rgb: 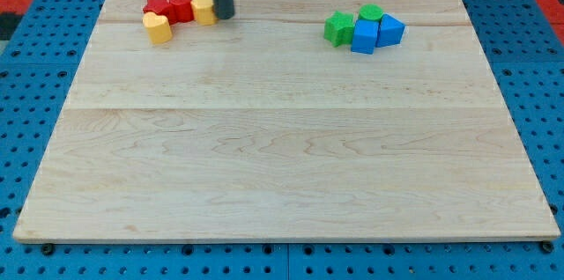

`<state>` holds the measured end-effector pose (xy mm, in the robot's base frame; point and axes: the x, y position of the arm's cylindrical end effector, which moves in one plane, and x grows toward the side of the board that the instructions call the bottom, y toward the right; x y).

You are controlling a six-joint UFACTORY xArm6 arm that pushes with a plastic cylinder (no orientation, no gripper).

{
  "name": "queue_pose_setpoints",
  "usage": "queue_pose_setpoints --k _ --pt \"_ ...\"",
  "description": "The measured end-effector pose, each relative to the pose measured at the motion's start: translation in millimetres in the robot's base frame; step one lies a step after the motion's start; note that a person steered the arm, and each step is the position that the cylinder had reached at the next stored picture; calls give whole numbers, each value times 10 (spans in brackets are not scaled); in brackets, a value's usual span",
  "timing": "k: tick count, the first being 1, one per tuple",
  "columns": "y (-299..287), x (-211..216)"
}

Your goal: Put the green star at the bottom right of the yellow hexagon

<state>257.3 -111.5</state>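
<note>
The green star (337,28) lies near the view's top right, at the left end of a cluster with a green round block (371,13), a blue cube (364,36) and a blue block (390,31). The yellow hexagon (204,9) lies near the view's top left, touching a red round block (181,5). My tip (223,15) rests right against the yellow hexagon's right side, far to the left of the green star.
A red star-like block (158,6) and a yellow heart (158,27) sit left of the hexagon. The wooden board (282,139) lies on a blue pegboard surface (35,69).
</note>
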Motion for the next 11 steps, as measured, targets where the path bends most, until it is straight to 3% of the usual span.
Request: queue_pose_setpoints --k 1,2,3,4,5,7,11 --pt "-214 0" --pt "276 124" --pt "643 683" --pt "1363 1119" --pt "2444 1276" --pt "3308 292" --pt "1087 454"
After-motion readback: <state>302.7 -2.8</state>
